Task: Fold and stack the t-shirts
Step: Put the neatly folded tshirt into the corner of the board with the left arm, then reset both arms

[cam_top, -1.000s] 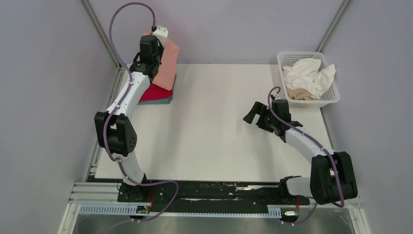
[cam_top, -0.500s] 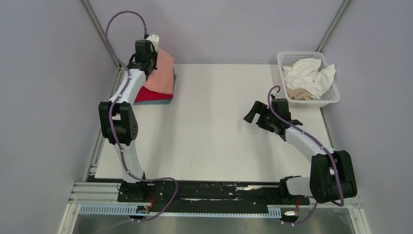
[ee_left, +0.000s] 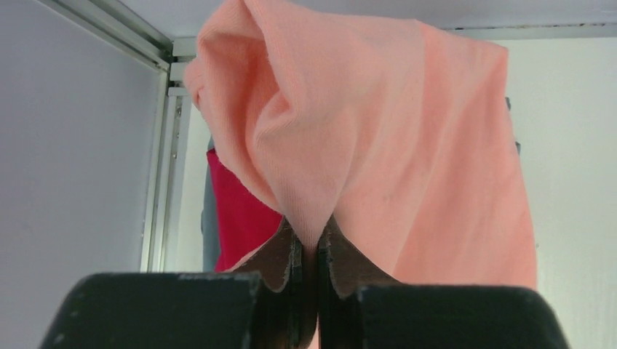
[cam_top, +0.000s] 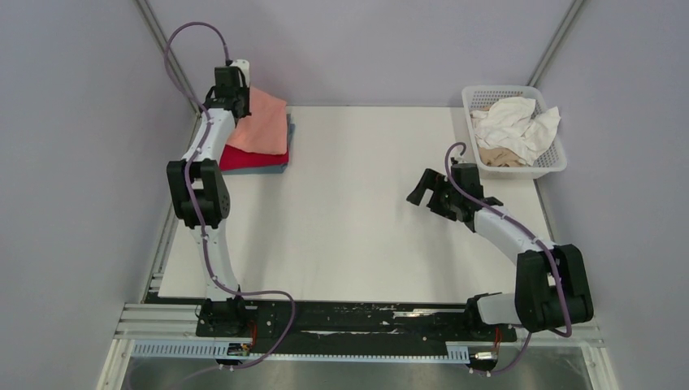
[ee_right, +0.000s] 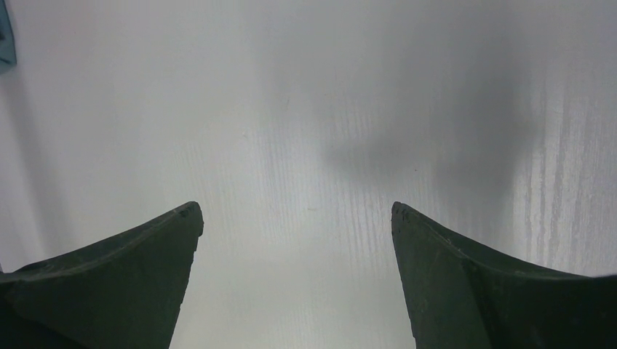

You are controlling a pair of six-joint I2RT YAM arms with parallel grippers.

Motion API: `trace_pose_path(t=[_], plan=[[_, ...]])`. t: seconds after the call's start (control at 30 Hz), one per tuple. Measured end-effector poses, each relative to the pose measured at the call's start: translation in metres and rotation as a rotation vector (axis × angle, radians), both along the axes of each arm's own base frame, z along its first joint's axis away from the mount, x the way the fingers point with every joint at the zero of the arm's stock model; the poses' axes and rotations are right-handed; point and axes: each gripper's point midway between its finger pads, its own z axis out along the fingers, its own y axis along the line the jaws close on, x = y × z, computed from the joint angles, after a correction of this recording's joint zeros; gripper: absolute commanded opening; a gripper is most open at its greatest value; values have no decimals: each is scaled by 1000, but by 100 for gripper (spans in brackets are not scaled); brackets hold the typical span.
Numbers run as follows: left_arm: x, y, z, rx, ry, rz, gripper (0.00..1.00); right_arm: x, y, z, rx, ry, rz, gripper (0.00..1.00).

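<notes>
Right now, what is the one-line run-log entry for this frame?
stacking | left gripper shut on salmon-pink t-shirt, draped over red t-shirt | right gripper open, empty, above table | lattice basket holds crumpled white t-shirts

Upper left: salmon-pink t-shirt (cam_top: 264, 126), folded, one edge raised, atop folded red t-shirt (cam_top: 242, 159) and grey-blue t-shirt (cam_top: 275, 170). Upper right: white t-shirts (cam_top: 516, 120), beige t-shirt (cam_top: 496, 156), crumpled together.

so it's a plain salmon-pink cloth t-shirt (cam_top: 262, 123), plain red cloth t-shirt (cam_top: 242, 159), grey-blue cloth t-shirt (cam_top: 290, 134), crumpled white cloth shirts (cam_top: 516, 120), beige cloth shirt (cam_top: 497, 156), white lattice-pattern plastic basket (cam_top: 552, 167)
</notes>
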Motion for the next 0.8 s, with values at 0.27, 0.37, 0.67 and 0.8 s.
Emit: trace_pose_path(t=[0.27, 0.37, 0.67, 0.8], plan=[[-7, 36, -17, -61, 38, 121, 100, 0, 0, -5, -3, 16, 0, 100], [-10, 47, -17, -72, 35, 166, 100, 1, 0, -4, -3, 12, -1, 100], [-40, 35, 19, -201, -40, 206, 100, 5, -8, 38, -9, -127, -38, 100], [-84, 8, 59, -341, -139, 164, 100, -3, -15, 68, -8, -237, -67, 100]])
